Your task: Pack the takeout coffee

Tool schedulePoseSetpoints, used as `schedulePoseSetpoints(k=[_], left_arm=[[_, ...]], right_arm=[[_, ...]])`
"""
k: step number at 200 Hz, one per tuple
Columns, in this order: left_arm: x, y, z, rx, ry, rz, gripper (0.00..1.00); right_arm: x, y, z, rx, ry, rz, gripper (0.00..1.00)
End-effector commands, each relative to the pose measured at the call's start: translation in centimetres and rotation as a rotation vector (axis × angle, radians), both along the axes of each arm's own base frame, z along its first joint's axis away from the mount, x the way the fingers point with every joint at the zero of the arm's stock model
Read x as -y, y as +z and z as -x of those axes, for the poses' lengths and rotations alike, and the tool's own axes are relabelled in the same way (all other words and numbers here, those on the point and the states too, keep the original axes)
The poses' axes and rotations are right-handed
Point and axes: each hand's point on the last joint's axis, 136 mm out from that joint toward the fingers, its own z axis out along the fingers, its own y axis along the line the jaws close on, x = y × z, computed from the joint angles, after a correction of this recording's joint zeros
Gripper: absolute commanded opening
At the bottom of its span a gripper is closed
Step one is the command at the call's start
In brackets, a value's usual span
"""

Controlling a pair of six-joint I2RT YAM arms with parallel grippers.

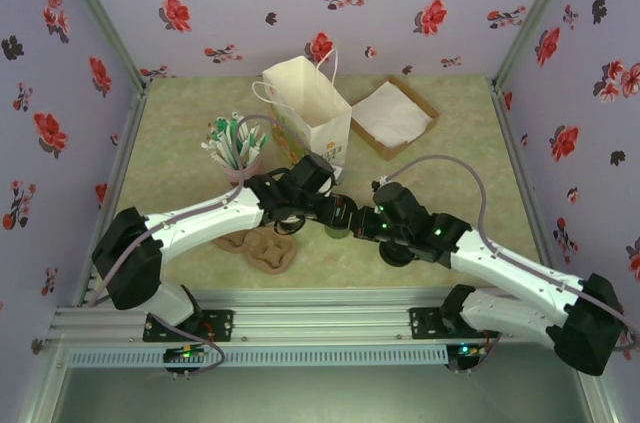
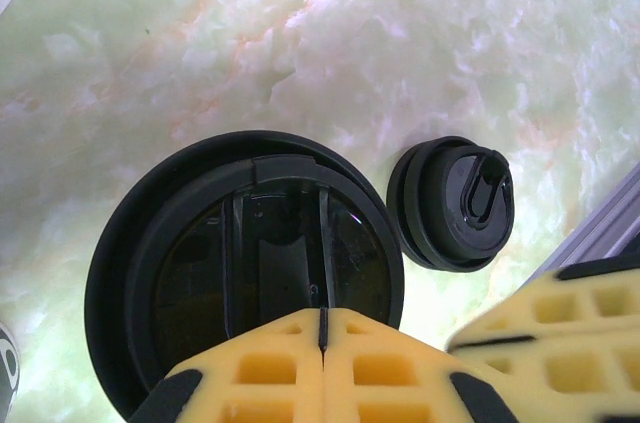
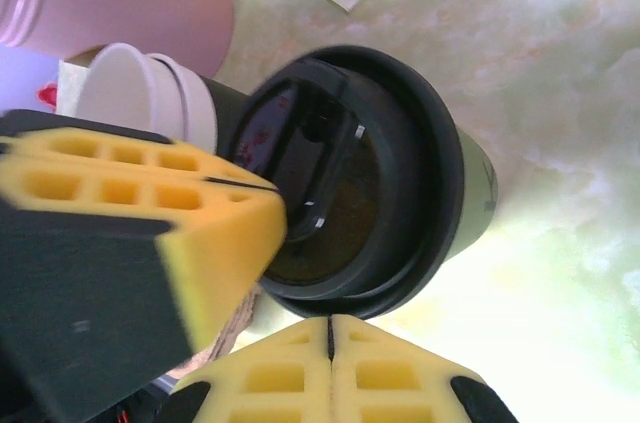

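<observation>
Marbled green bench (image 1: 480, 143). Paper bag (image 1: 305, 108) stands upright beyond both hands. Left hand (image 2: 322, 328) and right hand (image 3: 328, 333) are each pressed together, pinching nothing. Their tips meet from opposite sides over the coffee (image 3: 475, 183), at its black lid (image 2: 250, 253); contact unclear. Open white cup (image 3: 130, 93) sits just beside left hand. Loose lid (image 2: 452, 203) lies on the bench near right hand.
</observation>
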Motion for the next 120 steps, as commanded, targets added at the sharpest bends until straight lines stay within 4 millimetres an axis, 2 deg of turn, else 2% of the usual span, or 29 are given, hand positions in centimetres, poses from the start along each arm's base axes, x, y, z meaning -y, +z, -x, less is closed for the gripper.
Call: schedulePoseSetpoints(k=[1, 60, 120], left_arm=[[-0.3, 1.1, 0.3, 0.012, 0.014, 0.013, 0.04], [-0.9, 0.6, 0.4, 0.012, 0.022, -0.012, 0.04], [-1.4, 0.5, 0.3, 0.021, 0.030, -0.030, 0.03]], right_arm=[[-0.6, -0.1, -0.6, -0.017, -0.043, -0.062, 0.00], [-1.0, -0.7, -1.0, -0.020, -0.048, -0.060, 0.00], [-0.3, -1.8, -2.0, -0.030, -0.078, -0.018, 0.00]])
